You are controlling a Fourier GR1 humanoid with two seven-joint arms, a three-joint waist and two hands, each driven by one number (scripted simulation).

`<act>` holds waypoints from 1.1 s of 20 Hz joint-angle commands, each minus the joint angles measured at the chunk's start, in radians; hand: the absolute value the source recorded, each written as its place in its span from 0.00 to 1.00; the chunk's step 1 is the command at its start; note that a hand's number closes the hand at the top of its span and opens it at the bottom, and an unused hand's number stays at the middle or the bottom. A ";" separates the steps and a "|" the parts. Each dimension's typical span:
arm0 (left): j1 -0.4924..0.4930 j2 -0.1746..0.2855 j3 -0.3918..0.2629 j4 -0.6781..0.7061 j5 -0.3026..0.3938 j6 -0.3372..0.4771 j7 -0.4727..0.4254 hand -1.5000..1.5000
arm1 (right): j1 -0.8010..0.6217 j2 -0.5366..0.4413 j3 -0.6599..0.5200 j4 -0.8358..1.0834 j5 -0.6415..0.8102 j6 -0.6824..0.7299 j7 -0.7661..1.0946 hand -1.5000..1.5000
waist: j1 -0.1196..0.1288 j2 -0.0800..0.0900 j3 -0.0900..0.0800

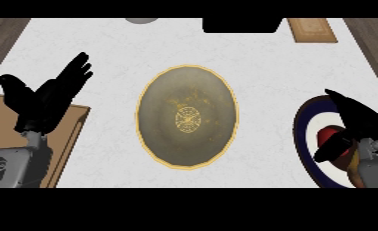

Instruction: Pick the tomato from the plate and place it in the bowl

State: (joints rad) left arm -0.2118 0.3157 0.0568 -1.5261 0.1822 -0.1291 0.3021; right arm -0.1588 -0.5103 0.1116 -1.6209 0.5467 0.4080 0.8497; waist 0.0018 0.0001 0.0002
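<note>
1. The right hand (pixel 354 120) shows at the right edge of the head view, over the plate (pixel 299 130).
2. Its fingers point up and left, held straight and close together. The thumb is spread away below them.
3. The tomato (pixel 328 134) lies on the plate, in the gap between the thumb and the fingers. Contact between the hand and the tomato cannot be told.
4. The plate has a dark blue rim and a white ring. It is partly cut off by the right edge.
5. The bowl (pixel 188 100), olive with a gold rim, stands at the middle of the white counter (pixel 258 70), apart from the plate, to its left.
6. The left hand (pixel 48 97) rests at the left edge, fingers up and spread, holding nothing.
7. A wooden board (pixel 70 125) lies under the left forearm.
</note>
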 commanded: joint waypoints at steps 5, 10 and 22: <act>0.000 -0.035 0.022 0.037 -0.042 -0.017 -0.036 0.50 | -0.042 0.067 -0.031 0.183 0.118 -0.028 -0.096 0.00 | 0.001 0.000 0.000; -0.030 -0.043 0.043 0.084 -0.063 -0.034 -0.056 0.50 | 0.065 0.057 -0.101 0.116 0.107 -0.003 -0.150 0.00 | -0.005 0.000 0.000; 0.000 -0.048 0.080 0.119 -0.061 -0.097 -0.099 0.50 | -0.040 0.086 -0.113 0.331 0.240 -0.127 -0.354 1.00 | -0.001 0.001 0.000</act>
State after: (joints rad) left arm -0.1953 0.2652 0.1193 -1.4837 0.1249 -0.1979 0.2543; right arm -0.1673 -0.4171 0.0144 -1.3640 0.7553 0.3198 0.5786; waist -0.0007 -0.0035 -0.0051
